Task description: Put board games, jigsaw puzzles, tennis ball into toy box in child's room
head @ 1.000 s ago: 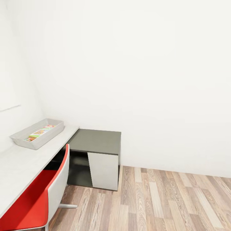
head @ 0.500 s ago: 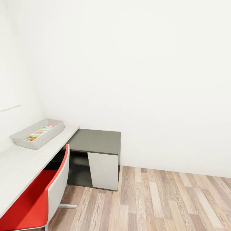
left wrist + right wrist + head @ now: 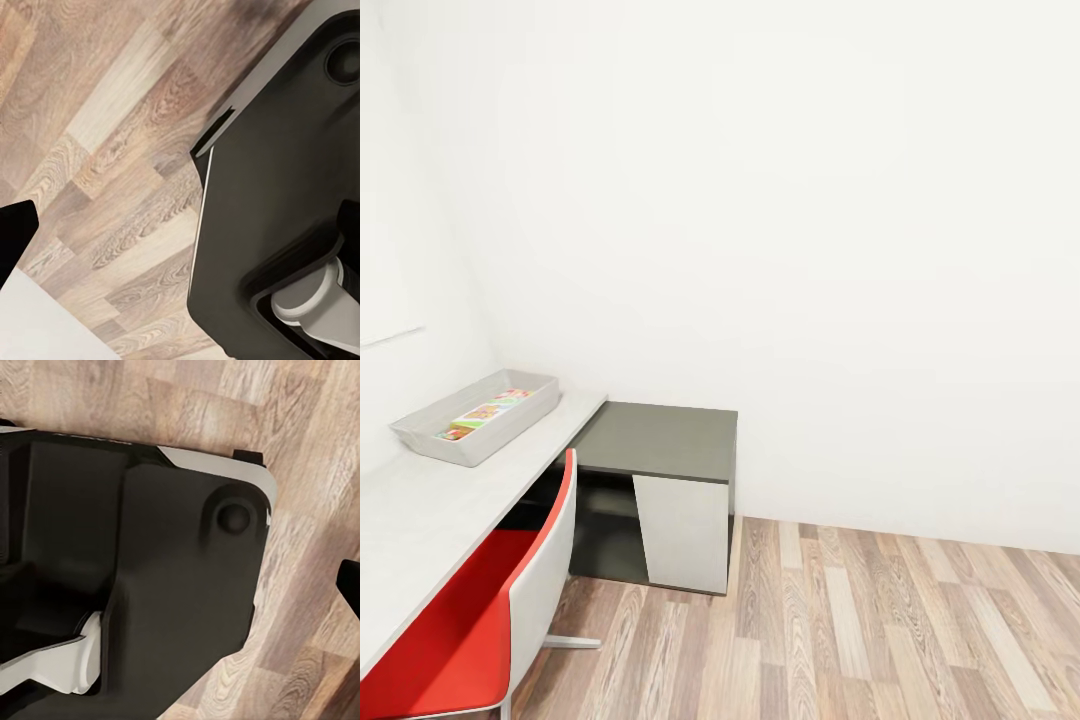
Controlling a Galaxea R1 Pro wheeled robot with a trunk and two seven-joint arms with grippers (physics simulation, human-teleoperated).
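Showing toy box (image 3: 478, 417) on table (image 3: 420, 510), claws indiscernible

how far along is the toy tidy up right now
Partly done, it seems: the toy box on the table already holds colourful flat items, too small to tell which toys. Nothing visibly in hand; both wrist views look down at the wood floor. The tabletop beside the box looks bare.

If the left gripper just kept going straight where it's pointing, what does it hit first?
Probably the robot's own dark base, which fills much of the left wrist view; beside it lies the wooden floor. Depth is unclear, so it might pass to the floor.
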